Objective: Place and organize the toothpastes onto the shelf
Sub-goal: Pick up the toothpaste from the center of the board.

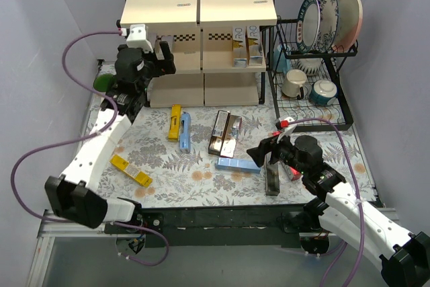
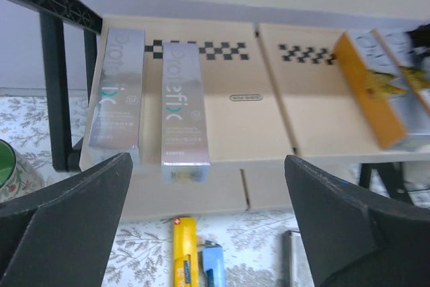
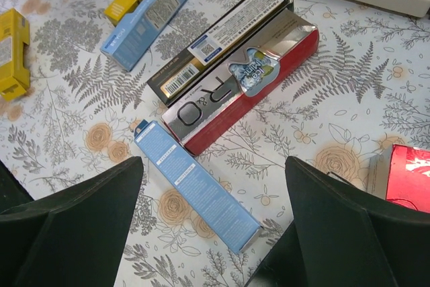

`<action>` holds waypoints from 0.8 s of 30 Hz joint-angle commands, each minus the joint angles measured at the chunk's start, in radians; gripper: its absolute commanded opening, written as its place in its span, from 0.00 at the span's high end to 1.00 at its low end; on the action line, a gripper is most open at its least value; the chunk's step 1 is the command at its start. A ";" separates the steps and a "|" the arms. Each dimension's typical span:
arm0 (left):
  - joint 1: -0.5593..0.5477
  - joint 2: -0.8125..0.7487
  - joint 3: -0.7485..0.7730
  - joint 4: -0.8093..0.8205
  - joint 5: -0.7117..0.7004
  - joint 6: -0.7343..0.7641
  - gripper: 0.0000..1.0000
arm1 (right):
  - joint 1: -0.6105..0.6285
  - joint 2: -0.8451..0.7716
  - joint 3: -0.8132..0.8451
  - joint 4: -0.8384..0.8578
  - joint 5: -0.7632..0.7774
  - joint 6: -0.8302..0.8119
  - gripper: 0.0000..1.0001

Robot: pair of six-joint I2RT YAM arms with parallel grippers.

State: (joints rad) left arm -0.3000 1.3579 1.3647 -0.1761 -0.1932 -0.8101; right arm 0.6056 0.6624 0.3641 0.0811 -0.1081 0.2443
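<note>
The shelf [image 1: 199, 5] stands at the back. In the left wrist view its middle board [image 2: 235, 126] carries two silver toothpastes [image 2: 183, 109] [image 2: 121, 92] side by side at the left and orange-and-silver ones [image 2: 379, 89] at the right. My left gripper [image 2: 208, 223] [image 1: 166, 57] hangs open just in front of the silver pair, holding nothing. More toothpastes lie on the table: yellow [image 1: 175, 122], blue [image 1: 184, 132], black [image 1: 218, 132], red-and-silver [image 3: 245, 89] and a light-blue one [image 3: 198, 196] [image 1: 238, 165]. Above that light-blue carton my right gripper [image 3: 211, 233] [image 1: 259, 154] hovers open, not touching it.
A black wire dish rack [image 1: 316, 109] with plates [image 1: 329, 18] and mugs [image 1: 293, 82] stands right of the shelf. A yellow carton [image 1: 130, 170] lies at the near left, a grey one [image 1: 272, 178] and a red one [image 3: 410, 179] beside the right arm. A cup with a green inside [image 2: 7, 166] sits left of the shelf.
</note>
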 commanded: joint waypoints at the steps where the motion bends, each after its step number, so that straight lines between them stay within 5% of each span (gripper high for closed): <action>1: 0.006 -0.178 -0.079 -0.054 0.083 -0.079 0.02 | 0.002 0.022 0.073 -0.059 -0.018 -0.042 0.05; 12: 0.006 -0.480 -0.494 -0.100 0.282 -0.239 0.02 | 0.003 0.153 0.153 -0.175 -0.090 -0.057 0.06; 24: 0.007 -0.511 -0.719 -0.002 0.334 -0.273 0.02 | 0.003 0.413 0.251 -0.323 -0.173 -0.099 0.06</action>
State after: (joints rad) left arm -0.2993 0.8604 0.6628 -0.2420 0.0994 -1.0687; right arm 0.6056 1.0233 0.5564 -0.1886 -0.2264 0.1780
